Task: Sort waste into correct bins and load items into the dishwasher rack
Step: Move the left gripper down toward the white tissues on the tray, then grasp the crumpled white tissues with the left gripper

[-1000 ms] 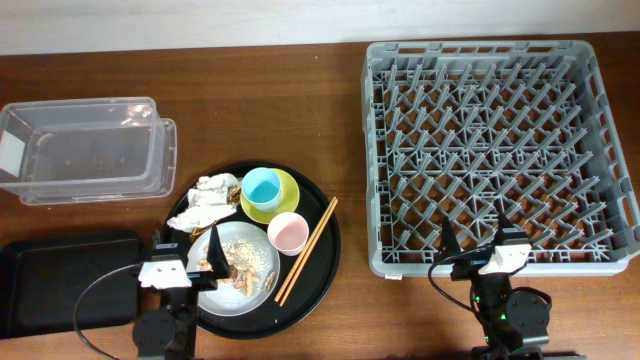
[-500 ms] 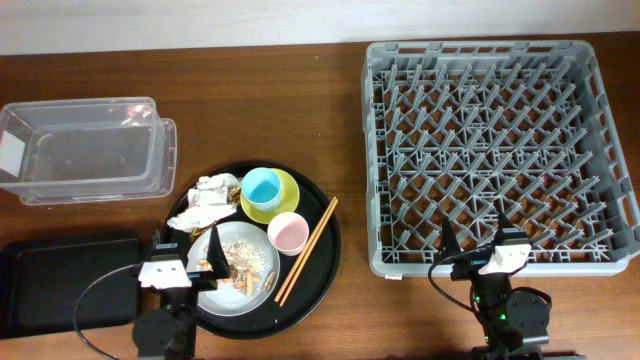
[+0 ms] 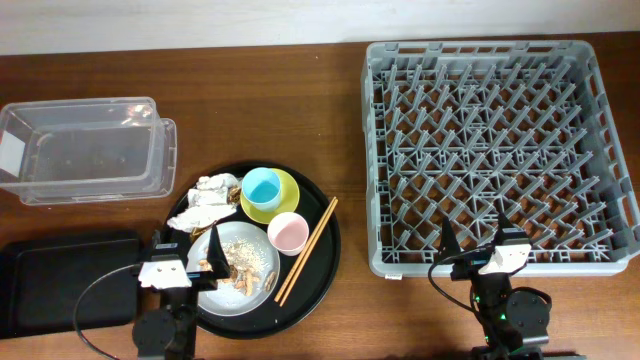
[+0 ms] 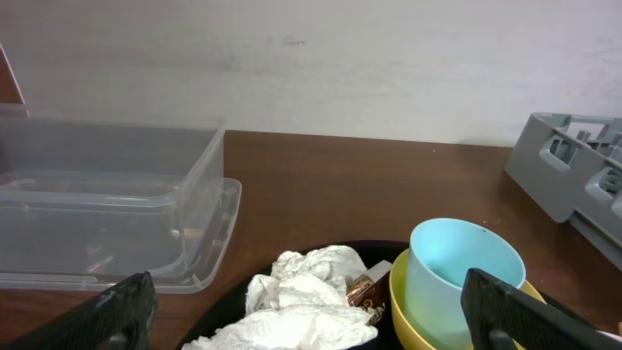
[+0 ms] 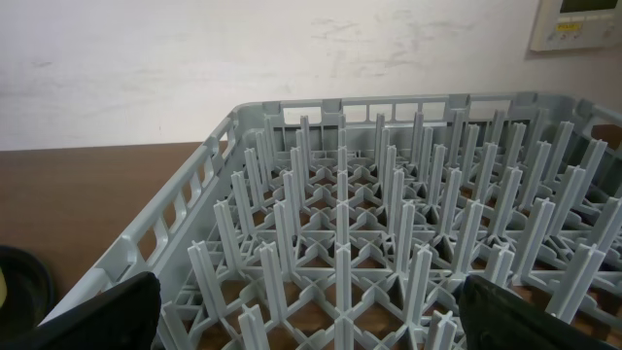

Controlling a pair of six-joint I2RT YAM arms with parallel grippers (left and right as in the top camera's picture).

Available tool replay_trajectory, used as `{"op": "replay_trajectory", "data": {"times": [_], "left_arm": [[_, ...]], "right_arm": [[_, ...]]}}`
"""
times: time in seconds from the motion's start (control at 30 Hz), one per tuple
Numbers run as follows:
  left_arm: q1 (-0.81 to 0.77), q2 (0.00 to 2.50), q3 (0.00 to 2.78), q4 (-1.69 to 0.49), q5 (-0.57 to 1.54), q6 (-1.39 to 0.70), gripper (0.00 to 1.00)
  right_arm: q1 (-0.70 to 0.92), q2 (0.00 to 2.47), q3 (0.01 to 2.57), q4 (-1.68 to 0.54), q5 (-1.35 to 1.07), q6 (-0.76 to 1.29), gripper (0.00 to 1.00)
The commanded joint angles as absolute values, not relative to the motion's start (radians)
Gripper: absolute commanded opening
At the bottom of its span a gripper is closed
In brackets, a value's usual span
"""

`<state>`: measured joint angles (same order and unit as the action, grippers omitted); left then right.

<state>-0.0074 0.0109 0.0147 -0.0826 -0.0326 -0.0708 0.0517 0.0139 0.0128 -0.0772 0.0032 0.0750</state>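
Change is not seen since the earlier frames. The left tool (image 3: 186,246) and right tool (image 3: 473,243) are held wide. Napkins (image 3: 205,203), light blue cup (image 3: 262,186) and white plate (image 3: 232,290) are kept on the round black tray (image 3: 320,272) beside the dishwasher rack (image 3: 372,150). The brown worktop (image 3: 300,110) is backed by a pale wall (image 4: 340,58).

Table (image 3: 280,110), rack (image 3: 470,47), tub (image 3: 80,103), round tray (image 3: 318,270), flat tray (image 3: 60,285)

Indoor test room of laboratory type. Identified by: bare off-white wall (image 5: 146,58); wall-mounted control panel (image 5: 578,21) at upper right; plain brown wooden table (image 3: 300,100); used dishes (image 3: 232,250) staged on round black tray (image 3: 328,270) beside commercial-style grey dishwasher rack (image 3: 470,48).
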Motion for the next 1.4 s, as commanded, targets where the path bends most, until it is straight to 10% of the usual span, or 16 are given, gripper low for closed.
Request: {"op": "replay_trajectory", "data": {"times": [0.0,0.37,0.7,0.93,1.17,1.37], "left_arm": [[-0.013,0.008,0.010,-0.084,-0.022,-0.055,1.00],[-0.013,0.012,0.010,0.017,0.746,-0.460,0.99],[-0.012,0.020,0.186,0.067,0.588,-0.440,0.99],[-0.012,0.538,0.727,-0.796,0.185,-0.225,1.00],[-0.012,0.910,1.009,-0.897,0.377,-0.207,1.00],[-0.013,1.179,1.104,-1.001,0.001,-0.359,1.00]], "right_arm": [[0.044,0.006,0.006,-0.081,0.012,0.075,0.98],[0.044,0.006,0.006,-0.081,0.012,0.075,0.98],[0.044,0.006,0.006,-0.081,0.012,0.075,0.98],[0.044,0.006,0.006,-0.081,0.012,0.075,0.98],[0.044,0.006,0.006,-0.081,0.012,0.075,0.98],[0.044,0.006,0.006,-0.081,0.012,0.075,0.98]]}}
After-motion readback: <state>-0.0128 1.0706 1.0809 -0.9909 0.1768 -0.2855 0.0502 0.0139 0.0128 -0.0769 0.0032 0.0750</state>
